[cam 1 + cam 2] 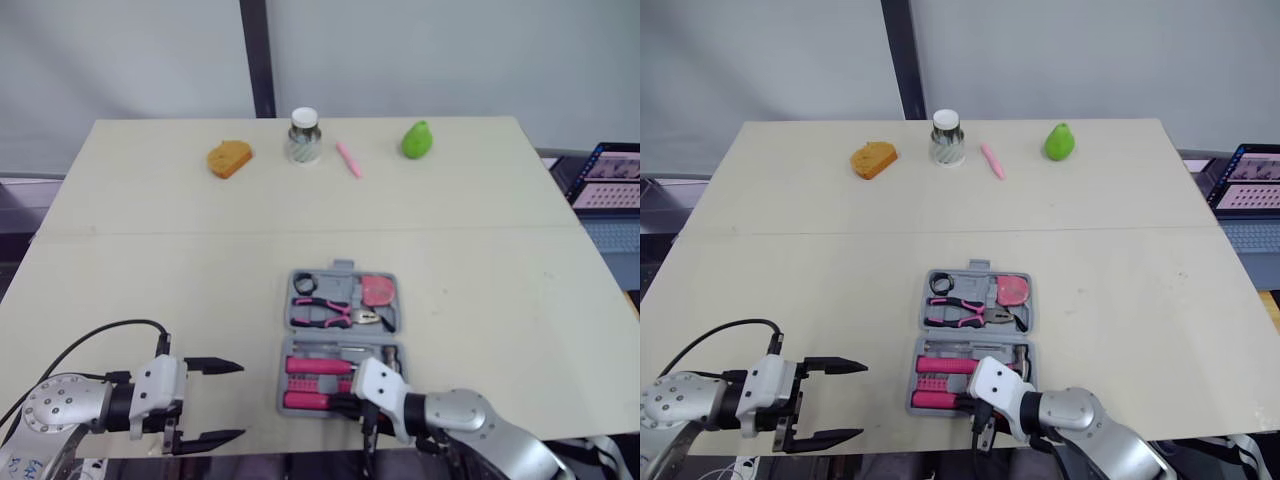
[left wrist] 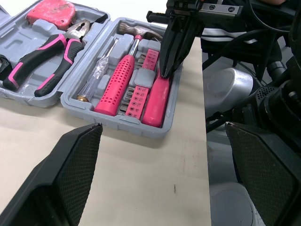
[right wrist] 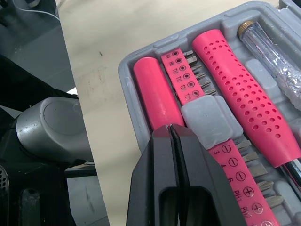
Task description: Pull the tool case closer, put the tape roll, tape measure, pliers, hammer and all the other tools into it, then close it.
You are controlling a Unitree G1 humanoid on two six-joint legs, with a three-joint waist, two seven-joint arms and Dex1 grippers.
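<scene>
Right wrist view: right tool [image 3: 171,128] pinched, touching pink handle [image 3: 157,99].

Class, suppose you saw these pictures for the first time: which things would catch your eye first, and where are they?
The open grey tool case, packed with pink-handled tools, lies at the table's near middle. The right claw, shut, points its tips at a smooth pink handle in the case's near half, while the left claw hovers open to the case's left. Along the far edge sit a jar and a green pear-shaped object.
</scene>
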